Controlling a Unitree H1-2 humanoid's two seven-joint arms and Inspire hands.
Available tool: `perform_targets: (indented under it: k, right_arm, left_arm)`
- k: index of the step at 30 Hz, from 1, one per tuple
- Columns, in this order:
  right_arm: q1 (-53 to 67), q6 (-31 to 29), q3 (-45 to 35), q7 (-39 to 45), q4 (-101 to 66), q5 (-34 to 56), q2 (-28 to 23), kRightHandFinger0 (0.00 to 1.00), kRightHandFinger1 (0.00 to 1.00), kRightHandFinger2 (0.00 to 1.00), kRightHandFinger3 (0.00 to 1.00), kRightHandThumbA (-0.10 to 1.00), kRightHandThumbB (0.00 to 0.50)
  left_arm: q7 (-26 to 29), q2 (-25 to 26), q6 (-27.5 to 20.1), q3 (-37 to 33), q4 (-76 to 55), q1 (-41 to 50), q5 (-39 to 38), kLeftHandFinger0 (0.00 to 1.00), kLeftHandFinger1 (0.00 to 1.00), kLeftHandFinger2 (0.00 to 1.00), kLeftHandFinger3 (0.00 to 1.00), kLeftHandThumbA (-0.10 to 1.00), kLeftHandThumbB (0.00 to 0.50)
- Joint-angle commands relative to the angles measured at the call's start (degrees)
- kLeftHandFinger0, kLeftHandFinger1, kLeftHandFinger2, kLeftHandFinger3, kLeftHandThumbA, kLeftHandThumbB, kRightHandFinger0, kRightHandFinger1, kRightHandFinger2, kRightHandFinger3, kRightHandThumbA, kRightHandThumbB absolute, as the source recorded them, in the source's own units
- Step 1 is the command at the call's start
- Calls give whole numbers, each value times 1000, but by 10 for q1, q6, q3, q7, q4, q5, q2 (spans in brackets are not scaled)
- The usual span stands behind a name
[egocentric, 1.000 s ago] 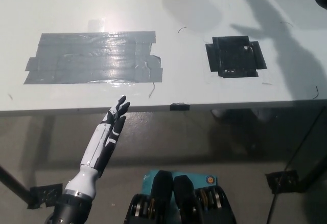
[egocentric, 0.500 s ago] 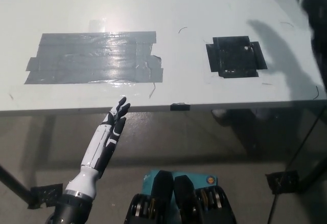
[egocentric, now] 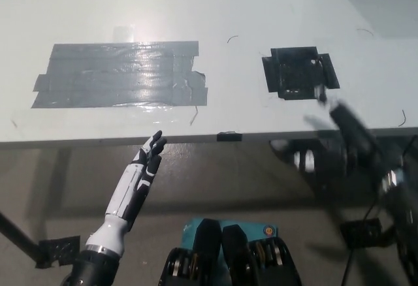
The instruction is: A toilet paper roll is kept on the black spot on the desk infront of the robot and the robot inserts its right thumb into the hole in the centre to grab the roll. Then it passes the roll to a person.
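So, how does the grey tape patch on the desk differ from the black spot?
The grey tape patch is much wider than the black spot, and is a long rectangle, while the black spot is nearly square. The patch is glossy grey and reflects light; the spot is dark black. The patch lies to the robot's left, the spot to its right. Both lie flat on the white desk, with nothing on them.

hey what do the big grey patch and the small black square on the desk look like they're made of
The large grey rectangular patch looks like overlapping strips of glossy duct tape: seams, ragged ends and a bright glare show. The small black square patch seems to be matte black tape, with layered strips and uneven corners. Both lie on the smooth white desk, probably laminate or painted board.
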Motion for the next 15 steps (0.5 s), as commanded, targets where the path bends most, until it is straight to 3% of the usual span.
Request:
perform_targets:
  k: [1,6,10,15]
  right_arm:
    - [73,-157,-31,-71,-69,27,27,1000,1000,1000,1000,1000,458]
    - [89,-224,-25,-91,63,17,46,1000,1000,1000,1000,1000,456]
    - [92,-250,-23,-87,109,20,42,1000,1000,1000,1000,1000,414]
    - [84,-231,-32,-55,145,70,48,1000,1000,1000,1000,1000,451]
  left_arm:
    - [2,0,-23,3,-25,6,-5,1000,1000,1000,1000,1000,124]
    - [3,-2,-28,0,-27,20,-3,1000,1000,1000,1000,1000,119]
    - [4,-4,-29,0,-30,24,-2,1000,1000,1000,1000,1000,133]
    - [7,-4,-22,6,-35,27,-4,1000,1000,1000,1000,1000,129]
